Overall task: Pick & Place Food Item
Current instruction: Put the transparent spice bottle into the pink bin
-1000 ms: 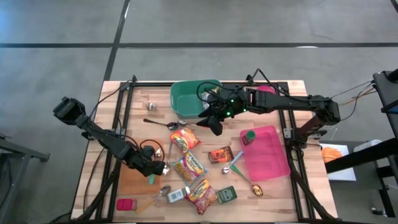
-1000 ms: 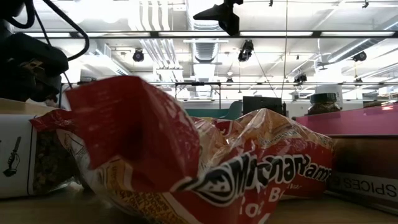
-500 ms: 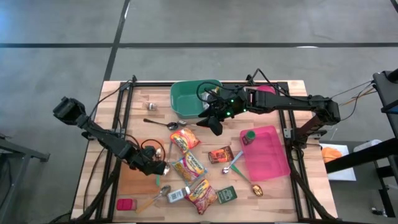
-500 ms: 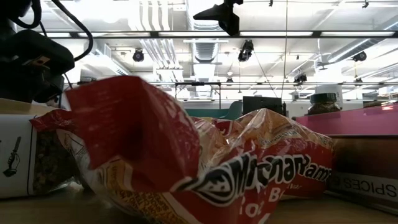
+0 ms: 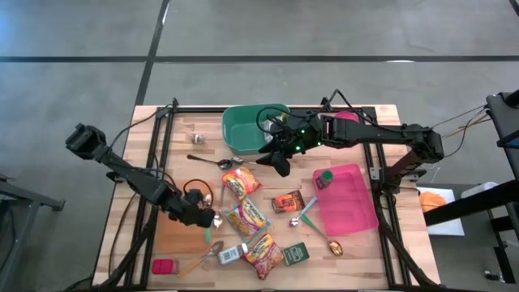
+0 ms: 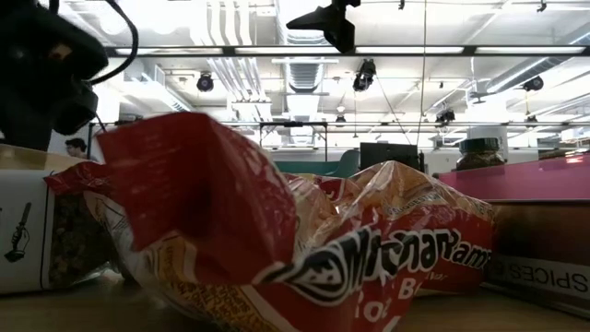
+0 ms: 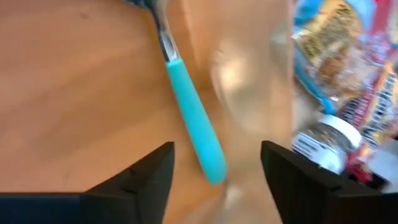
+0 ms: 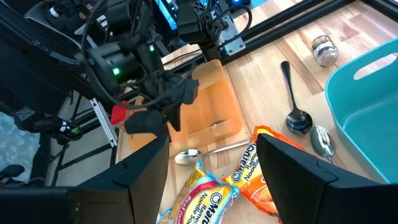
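Three ramen packets [image 5: 241,182] [image 5: 247,217] [image 5: 263,253] lie flat mid-table; the nearest one [image 6: 277,240] fills the low view. My left gripper [image 5: 204,221] [image 7: 217,186] hangs open over the orange bin [image 5: 174,235]. Its fingers stand on either side of the free end of a teal-handled spoon [image 7: 196,134] that lies in the bin, and do not touch it. My right gripper [image 5: 280,162] [image 8: 211,180] waits open and empty above the table, beside the green bin [image 5: 247,130].
A pink tray [image 5: 353,207] at the right holds a green-capped jar [image 5: 325,177]. Spoons [image 5: 207,161] [image 5: 212,247], a spice jar [image 5: 229,254], a green box [image 5: 296,253], a dark packet [image 5: 288,201] and a small pink item [image 5: 164,266] lie around the packets.
My left gripper has tipped and drawn up a little from the orange bin; in the low view its dark body has climbed toward the top corner. My right arm has kept still, and the packets lie as before.
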You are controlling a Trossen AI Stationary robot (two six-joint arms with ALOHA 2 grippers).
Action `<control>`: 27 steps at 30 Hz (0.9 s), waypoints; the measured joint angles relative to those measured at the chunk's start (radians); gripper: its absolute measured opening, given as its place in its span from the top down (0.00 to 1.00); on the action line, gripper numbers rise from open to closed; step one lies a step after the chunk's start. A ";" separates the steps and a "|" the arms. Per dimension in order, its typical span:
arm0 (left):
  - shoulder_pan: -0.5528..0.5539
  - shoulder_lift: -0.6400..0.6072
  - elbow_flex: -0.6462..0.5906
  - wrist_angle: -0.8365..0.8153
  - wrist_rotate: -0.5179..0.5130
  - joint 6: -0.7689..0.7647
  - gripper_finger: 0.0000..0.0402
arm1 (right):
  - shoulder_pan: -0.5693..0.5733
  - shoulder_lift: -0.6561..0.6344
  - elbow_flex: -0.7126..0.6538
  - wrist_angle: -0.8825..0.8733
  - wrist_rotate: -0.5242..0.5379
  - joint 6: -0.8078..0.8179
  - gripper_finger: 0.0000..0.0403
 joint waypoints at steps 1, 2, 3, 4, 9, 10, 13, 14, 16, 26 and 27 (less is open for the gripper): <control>0.000 -0.017 0.000 0.000 0.011 0.000 0.35 | 0.000 0.000 0.000 0.000 0.000 0.000 0.41; 0.001 -0.035 0.000 0.000 0.027 0.000 0.32 | 0.000 0.000 0.000 0.000 0.000 0.000 0.41; 0.002 -0.056 0.000 0.003 0.042 0.003 0.29 | 0.000 0.000 0.000 0.000 0.000 -0.001 0.41; 0.002 -0.079 0.000 0.003 0.058 0.003 0.27 | 0.000 0.000 0.000 0.000 0.000 -0.001 0.41; 0.003 -0.219 0.000 0.017 0.094 0.004 0.24 | 0.000 0.000 0.000 0.000 0.000 -0.004 0.41; 0.006 -0.252 0.000 0.019 0.090 0.008 0.24 | 0.000 0.000 0.000 0.000 0.000 -0.004 0.41; 0.012 -0.349 0.000 0.018 -0.009 0.059 0.27 | 0.000 0.000 0.000 0.000 0.000 -0.004 0.41; 0.014 -0.380 0.000 0.018 -0.063 0.080 0.28 | 0.000 0.000 0.000 0.000 0.000 -0.007 0.41; 0.025 -0.436 0.000 0.017 -0.182 0.120 0.31 | 0.000 0.000 0.000 0.000 0.000 -0.009 0.41; 0.346 -0.596 0.023 0.009 -0.206 0.493 0.42 | 0.000 0.000 0.000 0.000 0.000 -0.008 0.41; 0.400 -0.596 0.031 0.008 -0.166 0.542 0.42 | 0.000 0.000 0.000 0.000 0.001 -0.007 0.41</control>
